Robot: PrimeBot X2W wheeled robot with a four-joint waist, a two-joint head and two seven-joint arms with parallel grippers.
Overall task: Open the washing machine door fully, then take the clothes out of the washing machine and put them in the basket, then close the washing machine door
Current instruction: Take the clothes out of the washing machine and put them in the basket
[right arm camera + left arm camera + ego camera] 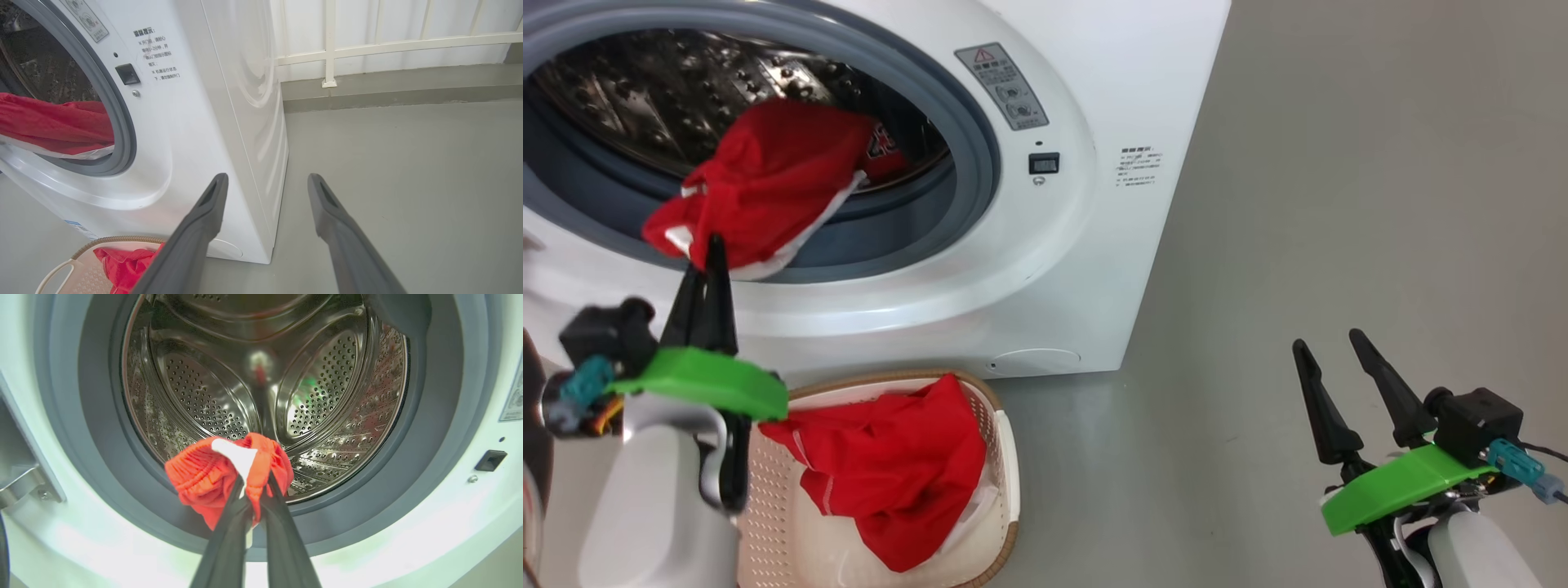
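The white washing machine [1094, 245] stands with its round mouth uncovered; the washing machine door is out of view. A red garment with white trim [768, 184] hangs over the grey gasket lip, half out of the steel drum [261, 375]. My left gripper [704, 249] is shut on its lower edge; in the left wrist view a red bunch [212, 473] sits pinched between the fingertips [235, 490]. Another red garment [894, 465] lies in the cream basket [1005, 457] on the floor below the mouth. My right gripper [1331, 343] hangs open over bare floor to the machine's right.
Grey floor [1339, 204] stretches right of the machine. In the right wrist view a white railing [388, 41] and a low kerb run along the far side. The door latch socket [1043, 163] sits on the machine's front, right of the mouth.
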